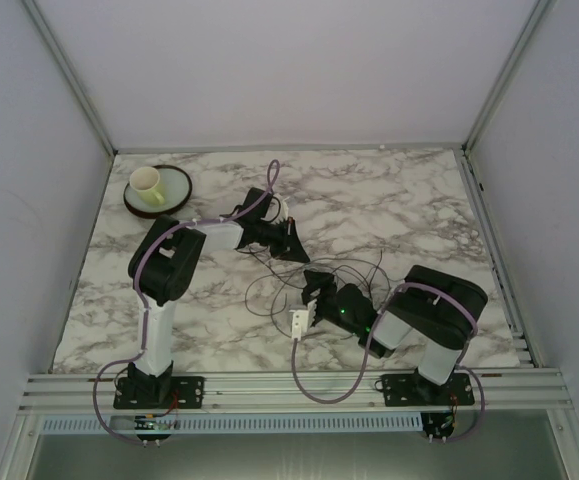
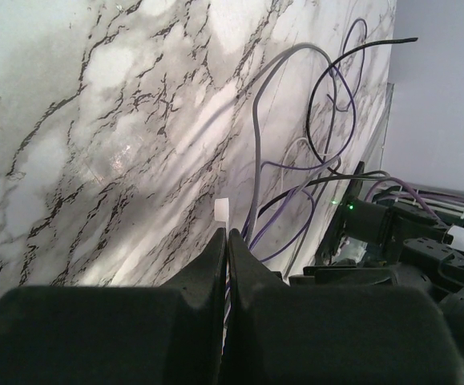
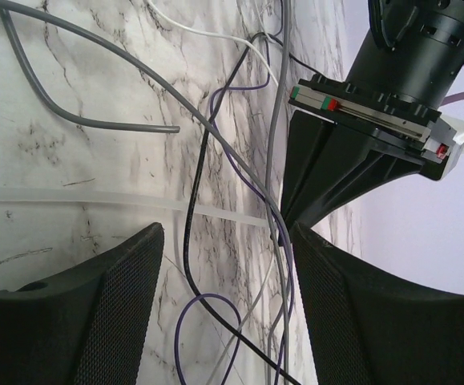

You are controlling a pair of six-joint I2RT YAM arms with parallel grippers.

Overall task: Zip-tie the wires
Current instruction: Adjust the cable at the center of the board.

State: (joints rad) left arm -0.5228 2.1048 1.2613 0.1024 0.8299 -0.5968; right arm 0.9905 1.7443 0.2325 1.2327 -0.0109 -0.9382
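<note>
The wires [image 1: 269,285] lie in loose loops of black, grey, purple and white on the marble table, between the two grippers. My left gripper [image 1: 294,245] is shut, and in the left wrist view [image 2: 226,234] purple and white strands show in the slit between its jaws. The white end of a zip tie [image 2: 222,212] pokes out at the tips. In the right wrist view, the zip tie's clear strap [image 3: 95,196] lies flat across the table up to the left gripper's tips [image 3: 289,218]. My right gripper [image 3: 227,233] is open over the wires [image 3: 207,144], with several strands running between its fingers.
A pale cup [image 1: 147,183] stands on a dark-rimmed plate [image 1: 177,192] at the back left. Enclosure walls close in the table on three sides. A metal rail [image 1: 289,385] runs along the near edge.
</note>
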